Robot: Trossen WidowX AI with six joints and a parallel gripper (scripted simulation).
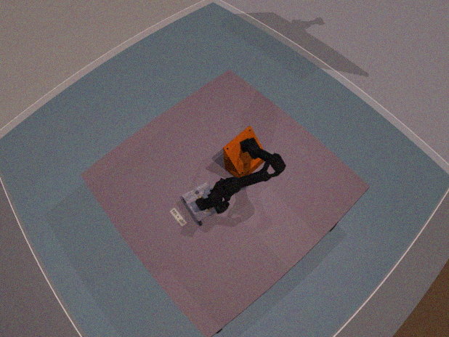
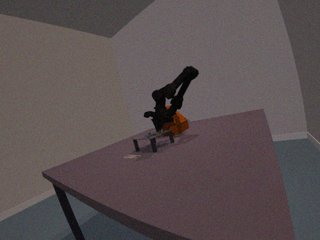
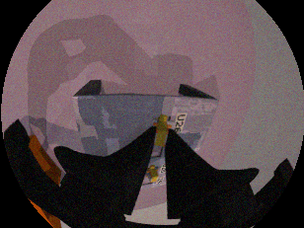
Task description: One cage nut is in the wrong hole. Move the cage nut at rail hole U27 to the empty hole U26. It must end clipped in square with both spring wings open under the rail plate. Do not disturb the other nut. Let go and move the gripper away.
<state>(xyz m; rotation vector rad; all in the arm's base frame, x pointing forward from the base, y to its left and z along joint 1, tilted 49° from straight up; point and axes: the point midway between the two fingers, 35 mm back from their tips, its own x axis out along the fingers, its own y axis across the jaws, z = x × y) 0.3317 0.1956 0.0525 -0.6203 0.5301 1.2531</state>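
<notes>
1. Holding the nut (image 1: 209, 210) (image 2: 159, 132) (image 3: 162, 126) is where things stand: the jaws are clamped on it, tips low over the rail plate (image 1: 189, 197) (image 2: 145, 137) (image 3: 128, 119).

2. As for its place, the nut is right by the U26 label (image 3: 181, 122) in the wrist view. Whether it is in that hole, or merely above it, I cannot tell; the jaws cover too much.

3. The grip looks to be done, and I would judge the work to be at the seating stage. No picture shows the underside, so open spring wings cannot be counted as done.

4. The other nut (image 1: 200, 197) (image 2: 149, 134) (image 3: 153, 173) sits apart from the held one, to its left in the exterior view. It looks undisturbed, though it is too small there to be sure.

5. Left to do, as I see it: get the held nut square in U26, press until both wings catch, open the jaws, then back away. Letting go while it is tilted could leave one wing unclipped, and a sideways exit might brush the other nut
</notes>
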